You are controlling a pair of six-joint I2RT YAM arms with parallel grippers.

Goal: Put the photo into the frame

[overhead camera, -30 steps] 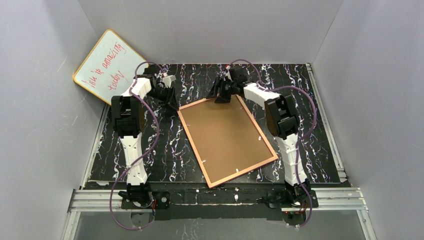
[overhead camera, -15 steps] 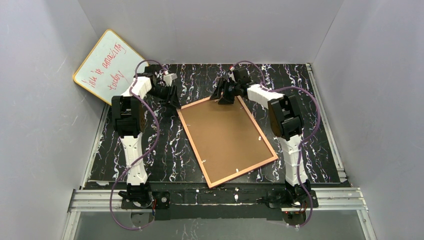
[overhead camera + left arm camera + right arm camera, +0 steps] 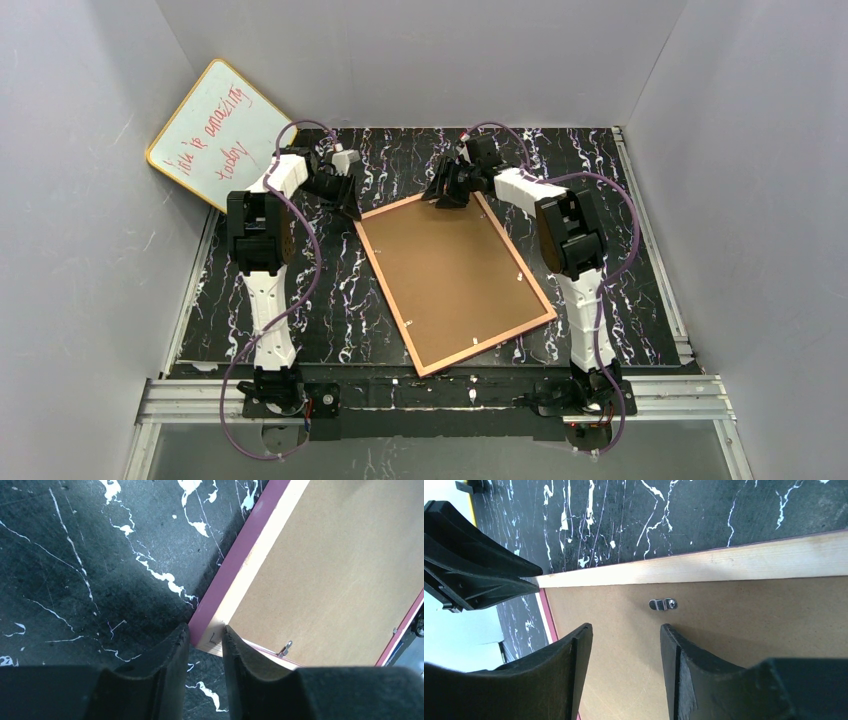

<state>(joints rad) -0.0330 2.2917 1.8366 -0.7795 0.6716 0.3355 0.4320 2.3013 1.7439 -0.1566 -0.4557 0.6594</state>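
Closing in, the left claw (image 3: 205,630) now pinches a far corner of the frame (image 3: 239,555), which lies face down between the arms, seemingly to steady it. The right claw (image 3: 625,627) hovers spread above a backing clip (image 3: 663,604). The photo is out of sight.

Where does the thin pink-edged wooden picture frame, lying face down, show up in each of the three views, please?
Top external: the thin pink-edged wooden frame lies tilted mid black marbled table, brown backing board up.
Left wrist: its corner fills the right side, ending between the left gripper's black fingers.
Right wrist: its pale wooden rail crosses the middle.
Shared landmark: that corner beside the left gripper.
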